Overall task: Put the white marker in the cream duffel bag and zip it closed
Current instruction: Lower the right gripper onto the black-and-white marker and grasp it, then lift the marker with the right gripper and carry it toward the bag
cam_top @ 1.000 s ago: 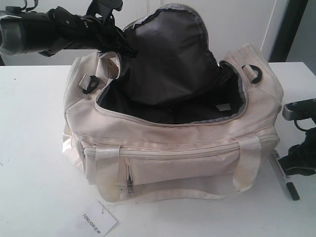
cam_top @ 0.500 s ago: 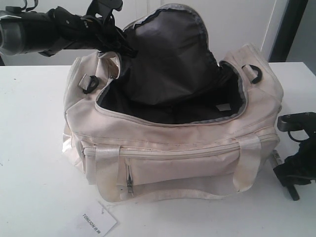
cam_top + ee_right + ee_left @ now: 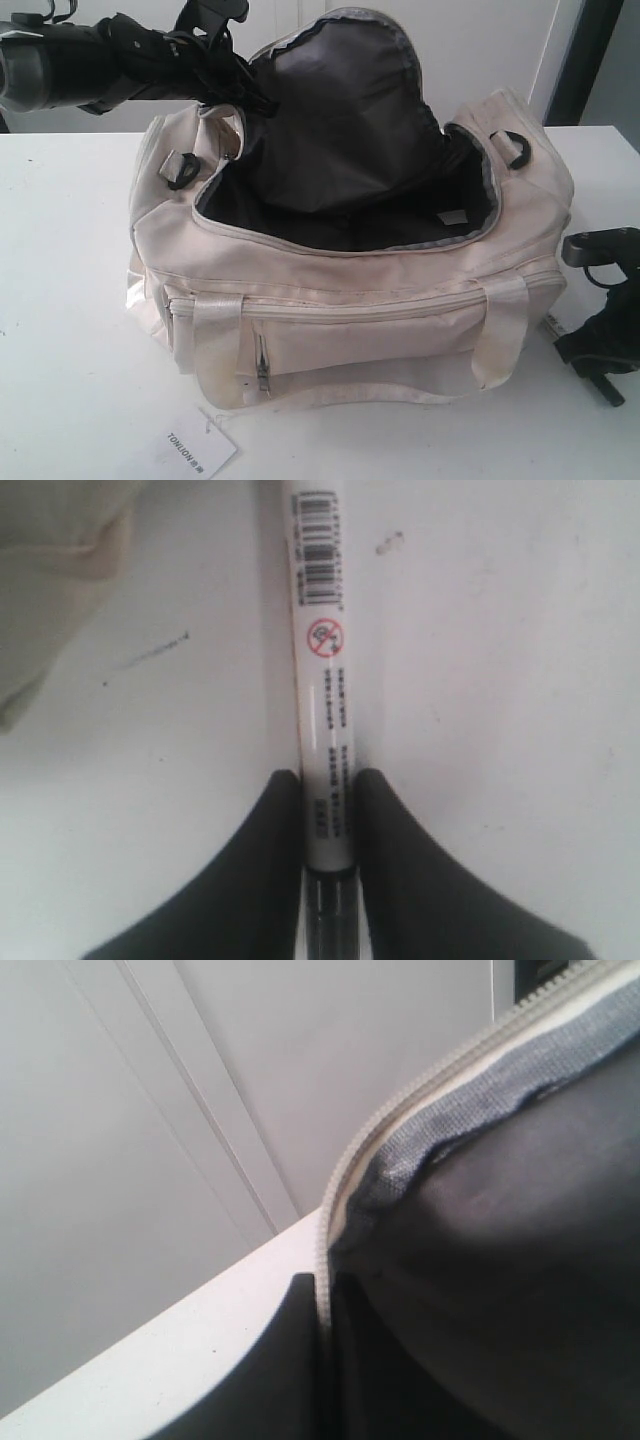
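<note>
The cream duffel bag (image 3: 380, 330) stands open on the white table (image 3: 70, 300), showing its dark lining (image 3: 340, 150). My left gripper (image 3: 245, 95) is shut on the zipper edge of the bag's top flap (image 3: 420, 1140) and holds it raised; in the left wrist view the jaws (image 3: 325, 1295) pinch the zipper teeth. The white marker (image 3: 320, 680) lies on the table to the right of the bag. My right gripper (image 3: 328, 790) is shut on its barrel, just above the black cap. In the exterior view that gripper (image 3: 600, 350) covers most of the marker (image 3: 612, 393).
A white TONLION tag (image 3: 200, 445) lies at the table's front edge. Black rings sit at both bag ends (image 3: 517, 148). A front pocket zipper pull (image 3: 262, 372) hangs on the near side. A white wall stands behind the table.
My right gripper came down over the marker and its jaws closed on the barrel. The left arm and the raised flap have not moved.
</note>
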Robot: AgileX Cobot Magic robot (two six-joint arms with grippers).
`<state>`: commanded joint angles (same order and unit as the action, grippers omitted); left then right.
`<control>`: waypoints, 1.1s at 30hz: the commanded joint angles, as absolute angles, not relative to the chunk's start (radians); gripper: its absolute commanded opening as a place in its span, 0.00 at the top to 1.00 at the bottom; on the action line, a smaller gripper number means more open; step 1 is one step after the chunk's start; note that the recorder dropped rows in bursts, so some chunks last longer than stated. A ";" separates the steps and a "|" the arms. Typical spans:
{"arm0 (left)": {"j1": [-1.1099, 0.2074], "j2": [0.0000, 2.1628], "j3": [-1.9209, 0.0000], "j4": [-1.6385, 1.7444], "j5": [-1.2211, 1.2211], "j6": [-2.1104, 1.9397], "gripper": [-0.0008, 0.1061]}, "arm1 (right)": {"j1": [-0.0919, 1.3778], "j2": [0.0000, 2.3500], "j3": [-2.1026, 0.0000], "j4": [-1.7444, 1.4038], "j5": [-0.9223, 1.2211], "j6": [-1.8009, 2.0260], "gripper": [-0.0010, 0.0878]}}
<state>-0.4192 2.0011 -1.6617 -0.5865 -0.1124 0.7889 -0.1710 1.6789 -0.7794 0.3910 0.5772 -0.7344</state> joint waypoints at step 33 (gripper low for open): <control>-0.419 2.001 -1.662 -0.587 -0.112 0.789 0.99 | -0.171 1.220 -0.866 0.243 0.470 -0.310 0.99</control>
